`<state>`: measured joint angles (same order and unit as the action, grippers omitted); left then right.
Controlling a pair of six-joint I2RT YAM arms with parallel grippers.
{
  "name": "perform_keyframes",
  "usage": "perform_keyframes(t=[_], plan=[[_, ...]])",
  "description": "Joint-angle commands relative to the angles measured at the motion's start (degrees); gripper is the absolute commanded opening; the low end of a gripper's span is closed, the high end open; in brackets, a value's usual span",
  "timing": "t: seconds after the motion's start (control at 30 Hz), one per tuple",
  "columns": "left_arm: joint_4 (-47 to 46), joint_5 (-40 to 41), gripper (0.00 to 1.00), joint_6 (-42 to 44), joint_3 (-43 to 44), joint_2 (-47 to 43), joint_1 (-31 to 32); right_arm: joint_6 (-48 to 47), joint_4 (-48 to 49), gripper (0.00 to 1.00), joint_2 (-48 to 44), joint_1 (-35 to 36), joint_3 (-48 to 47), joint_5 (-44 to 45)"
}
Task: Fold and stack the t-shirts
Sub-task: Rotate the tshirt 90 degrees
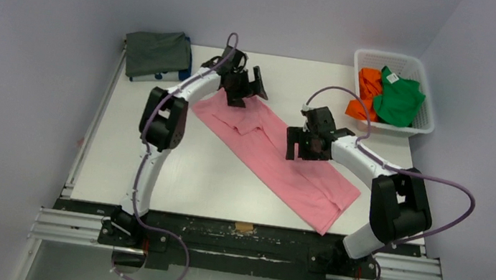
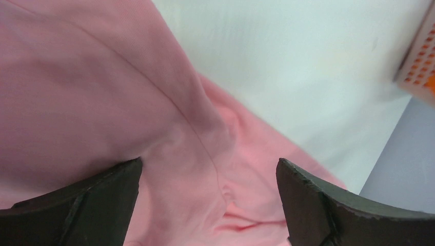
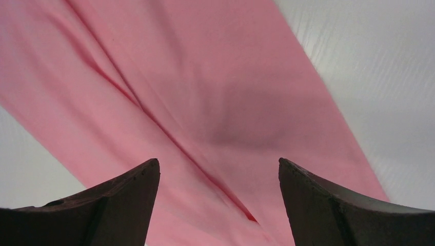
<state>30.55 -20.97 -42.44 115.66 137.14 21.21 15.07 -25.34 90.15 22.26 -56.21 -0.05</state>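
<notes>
The large pink t-shirt (image 1: 278,162) lies folded into a long diagonal band across the white table (image 1: 154,171), from far centre to near right. My left gripper (image 1: 246,85) is open and empty over its far end, where the collar folds show (image 2: 154,128). My right gripper (image 1: 306,142) is open and empty over the band's middle (image 3: 205,102). A folded dark grey shirt (image 1: 157,53) lies at the far left corner on a blue one (image 1: 183,73). The orange shirt (image 1: 366,90) and green shirt (image 1: 399,98) are bunched in the white basket (image 1: 420,126).
The white lattice basket stands at the far right corner of the table; its edge shows in the left wrist view (image 2: 418,56). Purple walls enclose the table on three sides. The arm bases sit on a rail (image 1: 238,244) at the near edge.
</notes>
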Motion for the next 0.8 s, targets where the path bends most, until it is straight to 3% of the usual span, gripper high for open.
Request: perform_keyframes(t=[0.0,0.07,0.13,0.2,0.3,0.4,0.6,0.77], plan=[[-14.9,-11.8,1.00,-9.5,19.7,15.3,-1.2,0.8,-2.4,0.83,2.3,-1.6,-4.6,2.5],[-32.9,-18.3,1.00,-23.5,24.3,21.9,-1.4,1.8,-2.9,0.83,2.7,-2.6,-4.1,2.4],[-38.4,-18.2,1.00,-29.4,30.2,26.7,-1.4,2.6,-3.0,0.84,2.1,-3.3,-2.9,1.2],[-35.4,-14.8,1.00,-26.9,31.4,26.5,-1.5,2.6,-4.4,0.83,1.6,-3.4,-2.0,1.2],[-35.1,-13.2,1.00,-21.1,24.1,20.2,-1.4,2.3,-7.2,0.83,1.1,-3.4,0.0,1.7],[-30.9,-12.7,1.00,-15.5,23.8,16.1,-1.4,2.9,-7.3,0.83,1.0,-3.4,3.2,0.2],[-25.6,-12.0,1.00,-9.5,26.5,8.3,-2.3,9.3,-3.1,0.88,0.4,-0.6,8.7,-11.4],[-21.0,-9.3,1.00,-2.1,14.5,-6.8,-3.2,14.3,0.4,0.90,0.9,8.2,8.6,-18.4]])
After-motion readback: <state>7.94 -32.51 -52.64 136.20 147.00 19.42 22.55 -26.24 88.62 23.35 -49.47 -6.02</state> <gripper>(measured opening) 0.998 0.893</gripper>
